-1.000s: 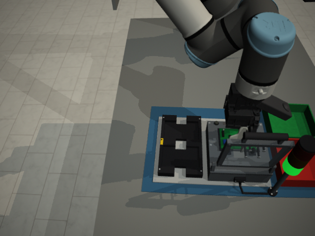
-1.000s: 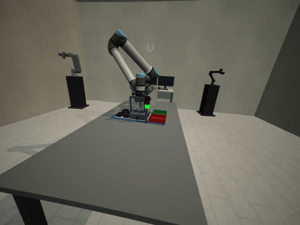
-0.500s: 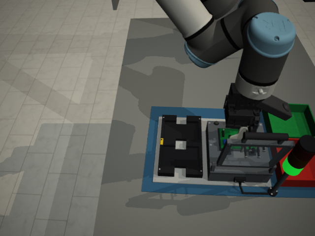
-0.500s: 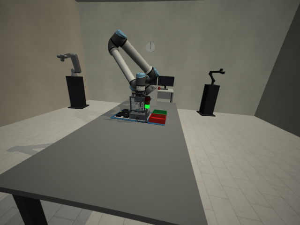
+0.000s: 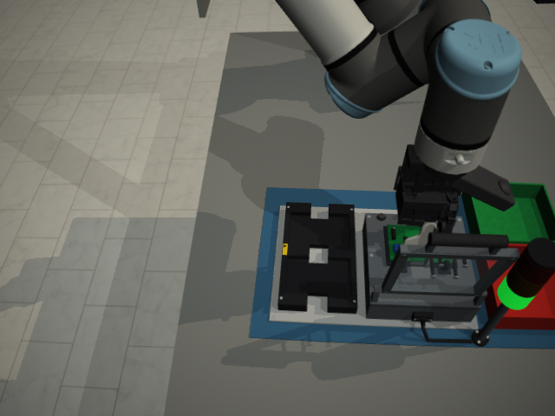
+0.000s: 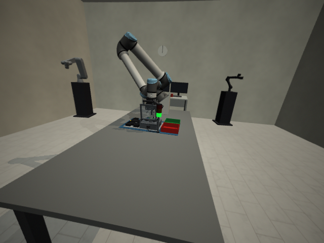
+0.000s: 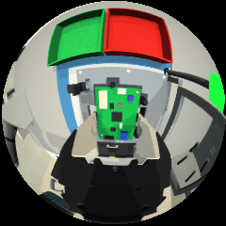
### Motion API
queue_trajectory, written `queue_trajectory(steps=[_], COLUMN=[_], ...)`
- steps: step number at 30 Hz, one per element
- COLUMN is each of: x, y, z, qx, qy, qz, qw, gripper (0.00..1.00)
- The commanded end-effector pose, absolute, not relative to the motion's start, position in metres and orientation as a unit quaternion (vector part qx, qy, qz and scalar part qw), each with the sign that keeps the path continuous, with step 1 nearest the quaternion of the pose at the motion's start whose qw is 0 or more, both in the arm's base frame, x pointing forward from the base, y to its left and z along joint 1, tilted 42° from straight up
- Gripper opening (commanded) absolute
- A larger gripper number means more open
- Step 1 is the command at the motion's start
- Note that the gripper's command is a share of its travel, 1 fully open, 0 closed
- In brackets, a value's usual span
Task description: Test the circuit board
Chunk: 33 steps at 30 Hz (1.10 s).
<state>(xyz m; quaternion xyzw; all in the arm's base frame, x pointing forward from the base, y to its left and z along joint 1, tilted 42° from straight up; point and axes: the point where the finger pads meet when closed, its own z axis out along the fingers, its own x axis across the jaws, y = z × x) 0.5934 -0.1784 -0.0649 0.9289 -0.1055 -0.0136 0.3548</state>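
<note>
The green circuit board (image 5: 405, 230) (image 7: 133, 110) lies in the tester (image 5: 381, 277), component side up. A long cream part shows near its far left corner in the wrist view. My gripper (image 7: 117, 112) is shut on the board, one jaw at each long edge; in the top view a jaw partly covers it. The lid (image 5: 492, 277) (image 7: 176, 113) stands open. The signal light (image 5: 515, 293) (image 6: 158, 114) (image 7: 216, 89) glows green. The green bin (image 5: 501, 219) (image 6: 172, 120) (image 7: 80, 40) is beside the tester. The pins under the board are hidden.
The red bin (image 5: 524, 321) (image 6: 170, 128) (image 7: 138, 35) adjoins the green bin. The black tray (image 5: 297, 277) (image 6: 133, 122) is on the tester's other side and holds no board. The raised lid with its handle (image 5: 468, 240) stands close beside my gripper.
</note>
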Motion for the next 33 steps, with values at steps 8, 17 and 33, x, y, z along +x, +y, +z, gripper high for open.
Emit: queue_trajectory(steps=[8, 17, 33], x=[0.5951, 0.5951, 0.5962], y=[-0.1775, -0.1775, -0.1746], z=[-0.0631, -0.0631, -0.0594], qx=[0.929, 0.929, 0.929], qy=[-0.105, -0.105, -0.105], qz=[-0.012, -0.012, -0.012], qw=[0.355, 0.355, 0.355], gripper=[0.39, 0.39, 0.39])
